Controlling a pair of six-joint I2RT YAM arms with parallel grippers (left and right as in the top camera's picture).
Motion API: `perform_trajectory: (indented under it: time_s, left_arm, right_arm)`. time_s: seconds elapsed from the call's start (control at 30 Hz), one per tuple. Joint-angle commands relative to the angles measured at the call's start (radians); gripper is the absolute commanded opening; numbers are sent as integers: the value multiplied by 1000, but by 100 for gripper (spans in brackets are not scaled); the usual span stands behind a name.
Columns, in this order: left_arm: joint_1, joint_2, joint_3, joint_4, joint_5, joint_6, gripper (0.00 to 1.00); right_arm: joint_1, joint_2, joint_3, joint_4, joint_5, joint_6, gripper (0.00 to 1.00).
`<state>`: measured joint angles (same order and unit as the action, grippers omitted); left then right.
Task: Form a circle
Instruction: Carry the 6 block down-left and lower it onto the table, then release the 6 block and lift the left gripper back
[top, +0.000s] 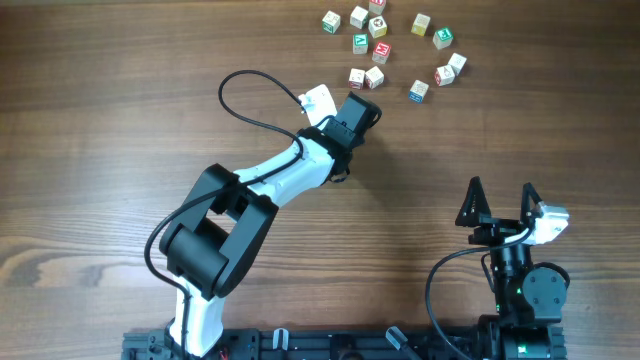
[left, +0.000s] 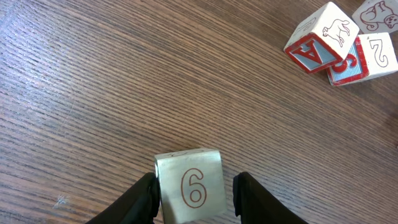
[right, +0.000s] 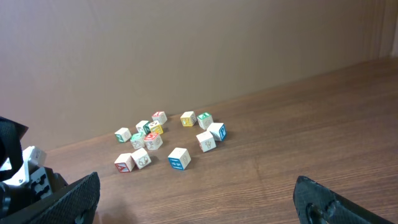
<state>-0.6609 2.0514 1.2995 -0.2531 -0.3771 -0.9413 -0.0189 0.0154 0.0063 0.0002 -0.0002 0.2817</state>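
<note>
A red 6 stands on the white cube (left: 189, 186); the red-edged cube (left: 311, 53) bears what looks like a 2.

The left arm (top: 280, 178) stretches forward and to the right, the left gripper (left: 194, 190) parted only slightly, while the right arm (top: 527, 290) sits folded back, the right gripper (top: 501, 195) spread wide.

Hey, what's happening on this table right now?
The left gripper hangs low over the wooden table, its jaws straddling a white cube marked 6, with a sliver of gap on one side, so it does not look clamped. The other letter cubes lie in a loose scatter nearby, no clean circle yet. The right gripper sits open, away from them.
</note>
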Motion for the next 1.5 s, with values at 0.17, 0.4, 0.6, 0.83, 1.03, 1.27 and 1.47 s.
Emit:
perform_trajectory:
  time_s: [0.17,0.4,0.6,0.83,1.03,1.27,1.47]
  left_arm:
    - [1,8,-10,3,-29,-19,40]
    - [1,8,-10,3,-28,-40,33]
    - [1,8,-10,-1,-29,-138,29]
    - [0,8,-10,-10,-24,-213,29]
    - [-16,-2,-10,-12,-25,-216,53]
    - [-18,-93,-9,-12,-44,-153,100]
    - [12,-280,-9,-98,-63,69,100]
  right_arm:
    - [-1,-6,-1,5,-17,-17,100]
    - [-1,-6,-1,5,-17,-17,100]
    - [-1,-6,-1,5,-16,-17,100]
    - [-1,-6,-1,5,-17,-17,100]
    - [-1,-6,-1,5,-16,-17,100]
    - [-1,-6,-1,5,-17,-17,100]
    - [-1,-6,-1,5,-17,-17,100]
